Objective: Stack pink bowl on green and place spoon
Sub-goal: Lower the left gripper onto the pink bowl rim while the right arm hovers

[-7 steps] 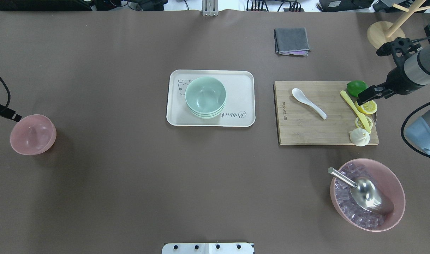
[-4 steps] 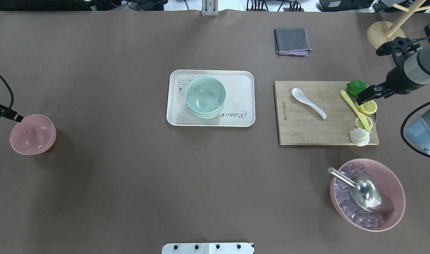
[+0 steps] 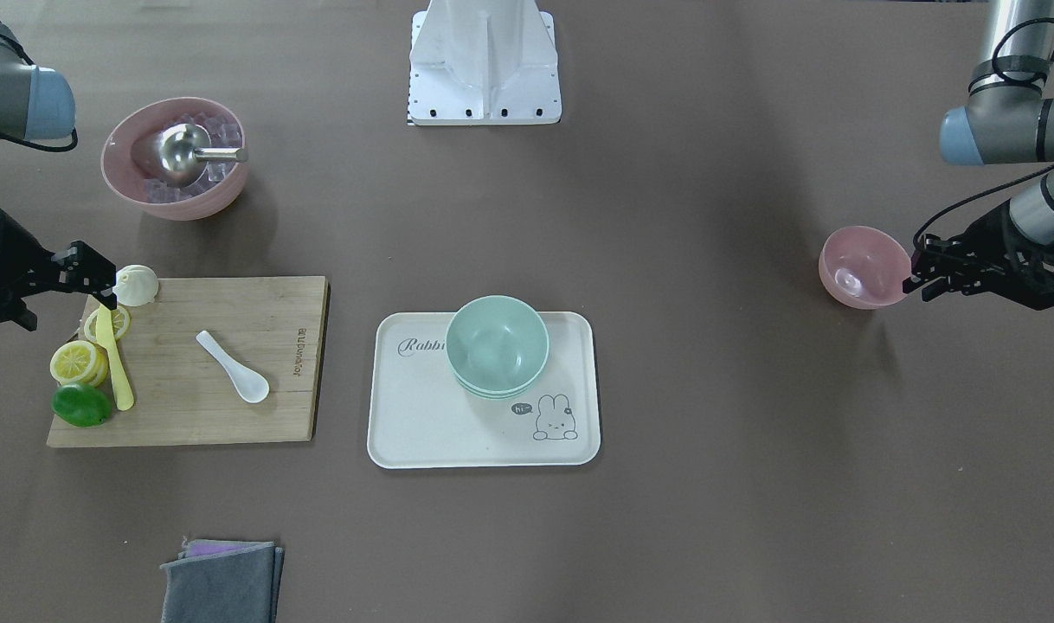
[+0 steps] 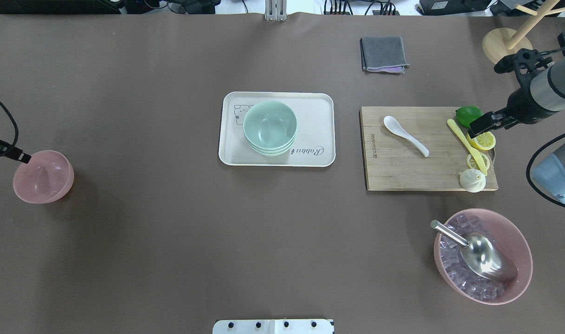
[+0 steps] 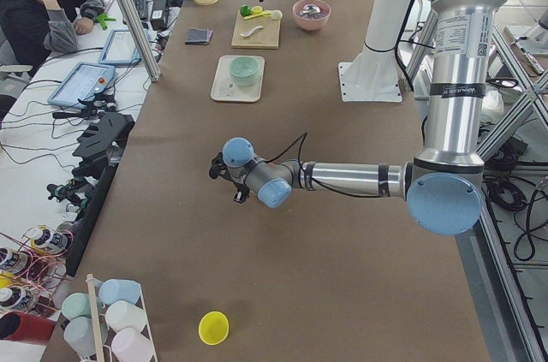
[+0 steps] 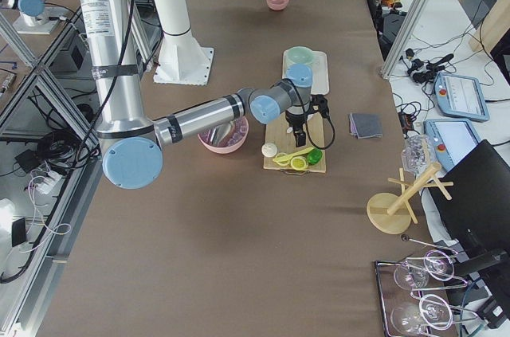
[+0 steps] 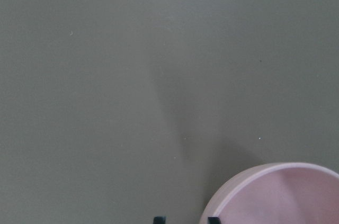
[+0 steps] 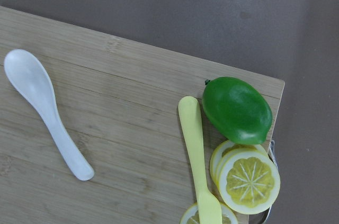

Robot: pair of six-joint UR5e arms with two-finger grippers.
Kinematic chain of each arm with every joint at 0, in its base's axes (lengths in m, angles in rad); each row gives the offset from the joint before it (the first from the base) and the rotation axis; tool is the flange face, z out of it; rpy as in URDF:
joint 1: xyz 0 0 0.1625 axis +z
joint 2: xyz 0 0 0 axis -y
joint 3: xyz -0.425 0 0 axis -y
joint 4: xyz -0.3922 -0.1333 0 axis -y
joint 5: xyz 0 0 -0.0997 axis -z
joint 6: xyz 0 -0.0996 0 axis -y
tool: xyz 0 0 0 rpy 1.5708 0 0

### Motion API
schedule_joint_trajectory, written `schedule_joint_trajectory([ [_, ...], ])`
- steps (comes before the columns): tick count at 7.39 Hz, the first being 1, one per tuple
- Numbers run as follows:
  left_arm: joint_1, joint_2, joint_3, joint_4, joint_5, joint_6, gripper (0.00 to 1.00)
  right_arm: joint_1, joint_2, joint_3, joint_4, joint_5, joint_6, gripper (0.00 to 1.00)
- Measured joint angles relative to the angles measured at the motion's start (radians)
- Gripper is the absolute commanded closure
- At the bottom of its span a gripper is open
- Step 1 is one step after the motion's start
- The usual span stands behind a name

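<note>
The small pink bowl (image 4: 43, 176) stands upright at the table's far left, at the right in the front view (image 3: 863, 266). My left gripper (image 4: 25, 158) is open at the bowl's far rim; in the left wrist view its fingertips (image 7: 159, 218) stand either side of the rim (image 7: 265, 173). The green bowls (image 4: 269, 127) are stacked on the white tray (image 4: 319, 106). The white spoon (image 4: 405, 135) lies on the wooden cutting board (image 4: 403, 176). My right gripper (image 4: 477, 127) is open and empty above the board's right end, over the lemon.
A lime (image 4: 469, 114), lemon slices (image 4: 484, 140), a yellow knife (image 4: 463, 141) and a dumpling (image 4: 471, 180) sit on the board's right end. A large pink bowl with ice and a metal scoop (image 4: 483, 255) stands near right. A grey cloth (image 4: 383, 54) and a wooden rack (image 4: 500, 44) stand at the back.
My left gripper has shifted slightly toward the pink bowl's rim. The right arm and all objects have stayed in place.
</note>
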Motion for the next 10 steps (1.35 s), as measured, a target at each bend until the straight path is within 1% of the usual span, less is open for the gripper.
schedule_joint_trajectory([
  [2,0.003,0.000,-0.002,0.002,-0.024,0.001,0.61,0.000,0.000,0.000,0.000,0.000,0.000,0.00],
  [4,0.008,0.001,0.000,0.003,-0.025,0.003,0.63,0.000,0.000,0.000,0.000,0.000,0.000,0.00],
  [5,0.012,0.001,0.002,0.003,-0.022,0.004,0.70,0.000,0.000,0.000,0.000,0.000,0.000,0.00],
  [6,0.014,0.001,0.003,0.003,-0.020,0.004,0.98,0.000,0.000,0.000,0.000,0.000,0.000,0.00],
  [7,0.015,0.001,0.003,0.003,-0.020,0.003,1.00,0.000,0.000,0.000,0.000,0.000,0.000,0.00],
  [10,0.015,0.002,-0.019,0.003,-0.030,-0.004,1.00,0.000,-0.001,0.000,0.000,0.000,0.000,0.00],
])
